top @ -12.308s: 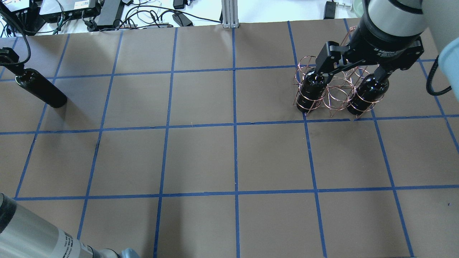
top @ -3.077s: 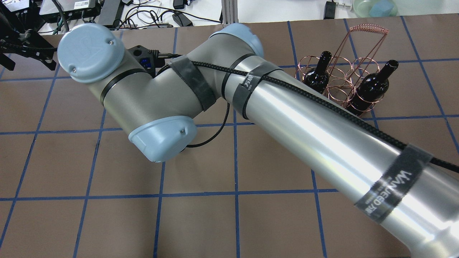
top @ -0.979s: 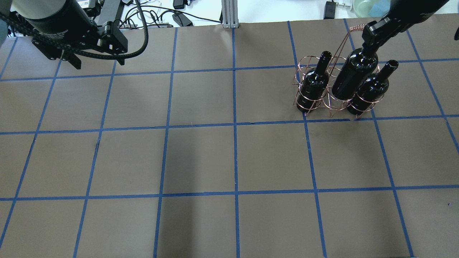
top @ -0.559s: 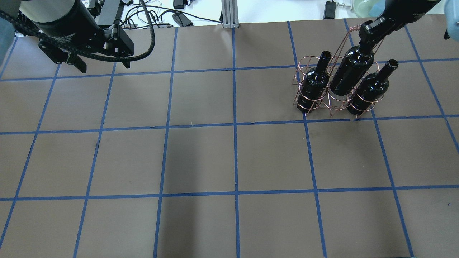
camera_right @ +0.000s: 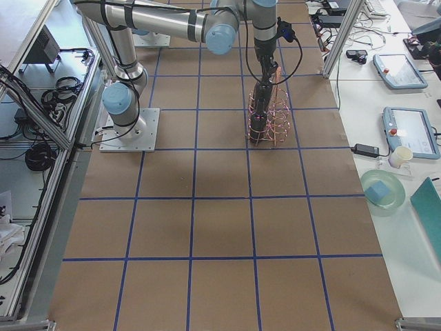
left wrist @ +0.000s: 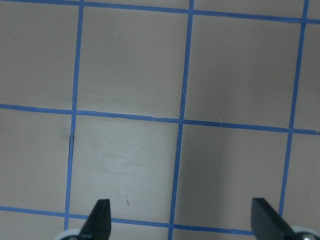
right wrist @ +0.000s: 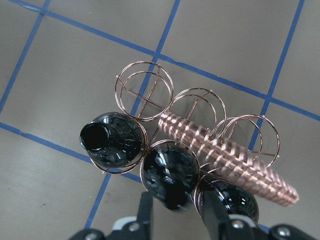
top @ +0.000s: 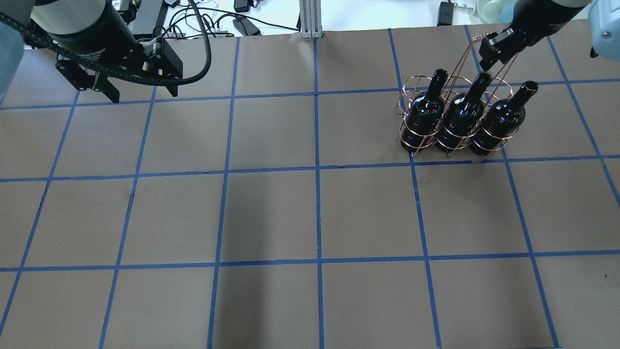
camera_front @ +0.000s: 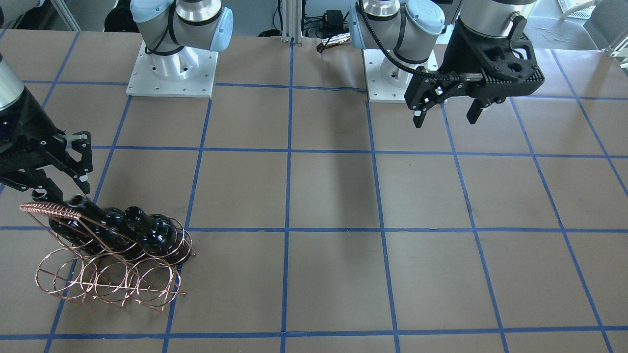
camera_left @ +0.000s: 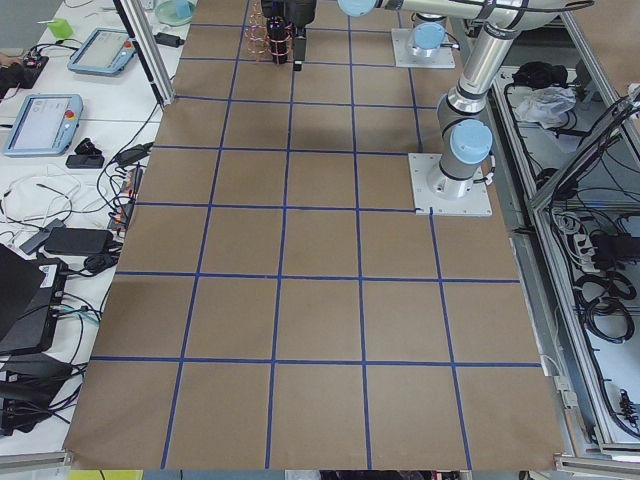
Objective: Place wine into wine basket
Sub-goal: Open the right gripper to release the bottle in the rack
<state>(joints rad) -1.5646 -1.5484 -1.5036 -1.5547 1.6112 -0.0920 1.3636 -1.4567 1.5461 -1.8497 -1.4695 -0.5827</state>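
The copper wire wine basket [top: 405, 130] stands at the far right of the table and holds three black wine bottles in a row: left [top: 426, 114], middle [top: 460, 116] and right [top: 503, 118]. My right gripper [top: 495, 49] hangs just above the middle bottle's neck, next to the coil handle [right wrist: 225, 155]. In the right wrist view its fingers [right wrist: 145, 212] stand apart on either side of that bottle [right wrist: 167, 172] without clamping it. My left gripper [top: 140, 92] is wide open and empty over the far left of the table; its fingertips [left wrist: 100, 220] show only bare table.
Cables and electronics boxes [top: 145, 14], an aluminium post [top: 310, 19] and a green bowl [top: 489, 7] lie beyond the table's far edge. The arm bases [camera_front: 171, 68] [camera_front: 397, 73] stand on the robot's side. The second basket row [camera_front: 105, 284] holds no bottles.
The middle bottle has gone down from a tilted, raised hold into the basket's middle ring. My right gripper has let go of it. My left gripper has moved a long way and risen.
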